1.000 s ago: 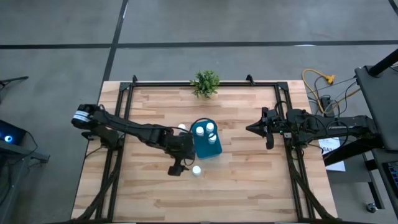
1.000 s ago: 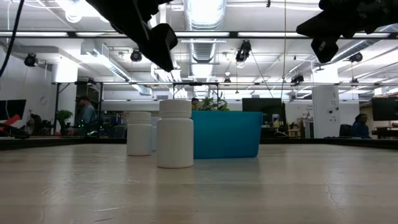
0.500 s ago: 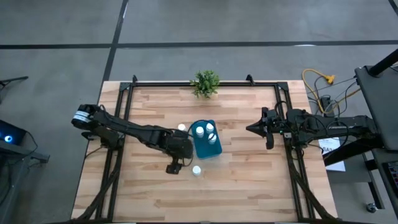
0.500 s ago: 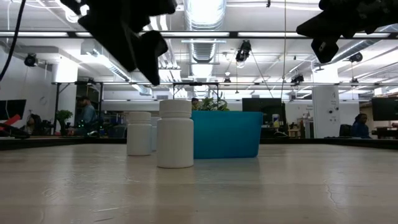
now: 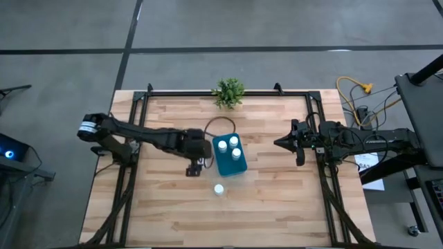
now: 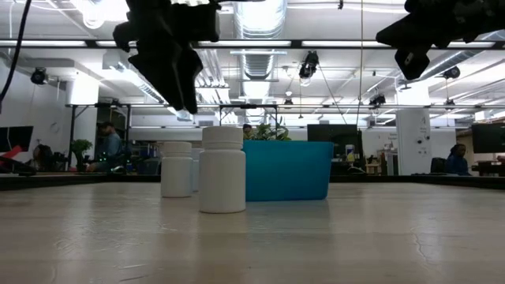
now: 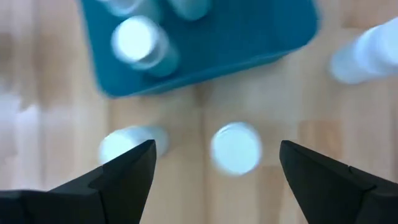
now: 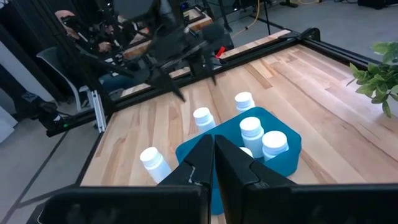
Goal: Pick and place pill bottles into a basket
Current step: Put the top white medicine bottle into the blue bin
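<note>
With three pill bottles (image 5: pixel 230 146) in the basket (image 5: pixel 229 166), the left gripper (image 5: pixel 193 164), fingers wide and empty, hovers left of it at frame centre, apparently between picks, and next must descend onto a loose bottle (image 7: pixel 236 147); the right gripper (image 5: pixel 279 143) waits shut at centre right.

One camera looks straight down on the whole counter (image 5: pixel 277 207); another sits level at its surface. Both wrist cameras face the blue basket (image 5: pixel 229 155), the left closest

A small green potted plant (image 5: pixel 229 92) stands at the far edge of the wooden worktop (image 5: pixel 263 200); yellow cables (image 5: pixel 354 90) lie on the floor beside it
</note>
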Tool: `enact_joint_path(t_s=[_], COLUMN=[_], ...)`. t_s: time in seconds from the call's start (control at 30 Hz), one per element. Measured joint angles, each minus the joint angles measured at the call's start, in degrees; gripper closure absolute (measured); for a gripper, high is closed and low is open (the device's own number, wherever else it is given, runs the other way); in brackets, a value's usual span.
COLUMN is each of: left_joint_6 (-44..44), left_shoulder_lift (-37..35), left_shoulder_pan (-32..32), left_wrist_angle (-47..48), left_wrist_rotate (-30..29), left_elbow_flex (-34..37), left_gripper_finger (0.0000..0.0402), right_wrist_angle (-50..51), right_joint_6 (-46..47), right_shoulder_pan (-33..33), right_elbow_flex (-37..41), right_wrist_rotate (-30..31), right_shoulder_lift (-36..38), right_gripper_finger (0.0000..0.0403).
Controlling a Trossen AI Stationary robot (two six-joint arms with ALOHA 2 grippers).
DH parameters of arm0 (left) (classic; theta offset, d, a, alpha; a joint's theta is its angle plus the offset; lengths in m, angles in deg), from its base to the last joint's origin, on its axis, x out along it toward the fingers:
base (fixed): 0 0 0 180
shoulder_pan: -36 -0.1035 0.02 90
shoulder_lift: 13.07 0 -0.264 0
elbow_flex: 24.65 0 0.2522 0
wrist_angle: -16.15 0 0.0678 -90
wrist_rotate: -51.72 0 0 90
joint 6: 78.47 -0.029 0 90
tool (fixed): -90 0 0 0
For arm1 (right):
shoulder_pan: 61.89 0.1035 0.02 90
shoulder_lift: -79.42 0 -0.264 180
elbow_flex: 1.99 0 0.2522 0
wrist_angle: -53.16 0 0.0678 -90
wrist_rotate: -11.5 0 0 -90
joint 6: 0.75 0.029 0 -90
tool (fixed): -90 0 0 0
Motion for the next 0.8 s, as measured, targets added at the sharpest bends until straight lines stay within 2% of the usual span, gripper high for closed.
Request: enact_joint_path(t_s=[0.17,0.27,0.47,0.8], left_joint_6=[-3.0,-5.4,-7.2,-10.2], left_shoulder_lift=[-4.1,-6.2,-6.6,-5.9], left_shoulder_pan=[-4.4,-6.6,-10.6,-13.9], left_wrist_angle=[0.0,-3.7,-7.1,-13.2], left_wrist_rotate=[-0.2,-0.1,4.1,6.0], left_elbow_flex=[0.9,2.7,6.3,9.6], left_gripper_finger=[0.0079,0.0079,0.0079,0.0079], right_wrist_angle=[0.0,0.0,0.0,0.0], right_joint_6=[0.0,0.0,0.0,0.0], right_shoulder_pan=[0.0,0.0,0.0,0.0], right_elbow_flex=[0.0,0.0,0.0,0.0], right_wrist_rotate=[0.0,0.0,0.9,1.6], right_shoulder_lift=[0.0,0.0,0.0,0.0], right_gripper_finger=[0.0394,0.0394,0.0394,0.0394])
